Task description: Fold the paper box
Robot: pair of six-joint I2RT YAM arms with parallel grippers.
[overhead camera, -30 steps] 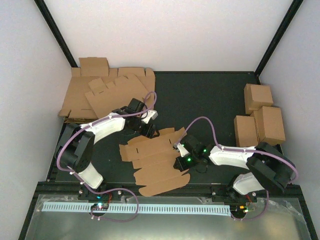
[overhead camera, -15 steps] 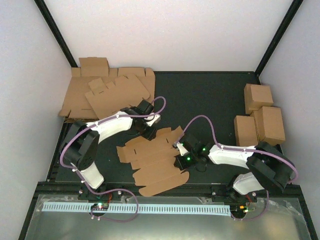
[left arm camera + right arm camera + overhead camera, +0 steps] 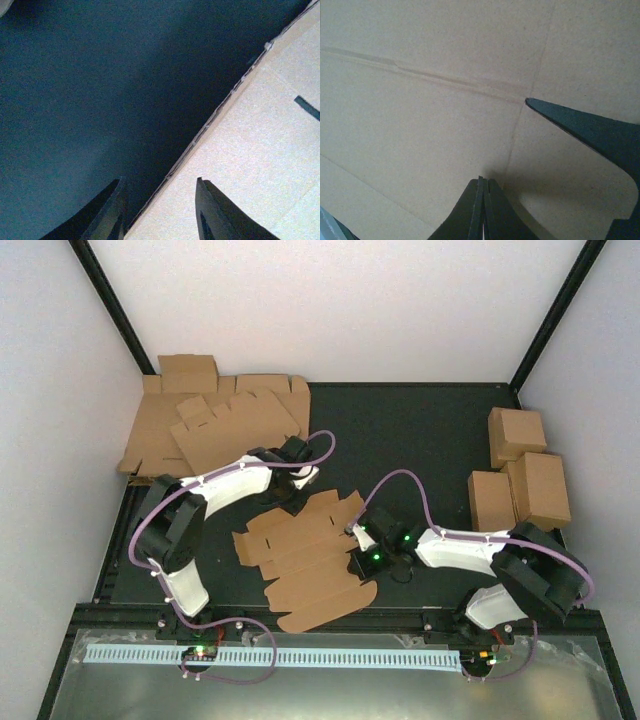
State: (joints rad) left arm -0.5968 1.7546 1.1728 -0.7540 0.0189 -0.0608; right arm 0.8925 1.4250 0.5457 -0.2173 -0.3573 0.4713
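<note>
The paper box (image 3: pixel 305 560) is not folded. It lies flat and open on the black table (image 3: pixel 420 430), near the front edge and a little left of the middle, between the two arms.

The left gripper (image 3: pixel 298 498) is at the far edge of the paper box. In the left wrist view its two fingers (image 3: pixel 112 212) are apart. The edge of the cardboard runs through the gap between them, with one finger over the table and the other over the cardboard. It is not pinching anything.

The right gripper (image 3: pixel 362 548) is at the right edge of the paper box. It is closed tight. Its wrist view shows brown cardboard, very close, and a dark wedge of the table at the right. I cannot tell if a bit of cardboard is caught in it.

A pile of flat cardboard (image 3: pixel 215 425) sits in the far left corner. Three folded boxes (image 3: pixel 520 475) stand by the right edge.
</note>
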